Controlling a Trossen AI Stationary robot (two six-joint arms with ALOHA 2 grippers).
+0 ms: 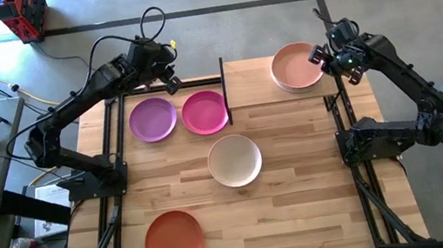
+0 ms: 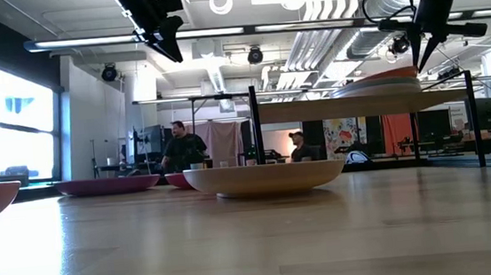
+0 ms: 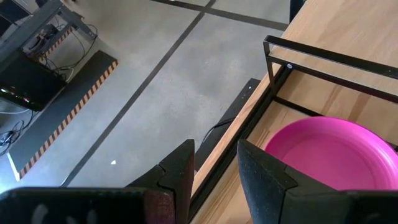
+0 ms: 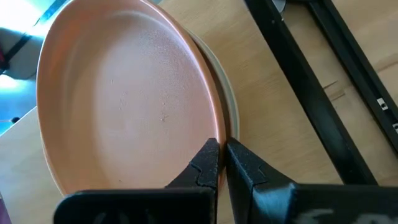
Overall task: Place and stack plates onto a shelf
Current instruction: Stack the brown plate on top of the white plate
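Your right gripper [image 4: 221,163] sits pinched shut at the rim of the peach plate [image 1: 295,64], which lies flat, bowl up, topping a stack on the shelf [image 1: 251,84]. The right wrist view shows a paler rim beneath it. Your left gripper [image 3: 214,171] hangs slightly parted and empty above the tabletop's [image 1: 302,191] far edge, near the magenta plate [image 1: 205,111]. Purple [image 1: 153,118], cream [image 1: 235,160] and orange-red [image 1: 174,240] plates lie flat on the tabletop.
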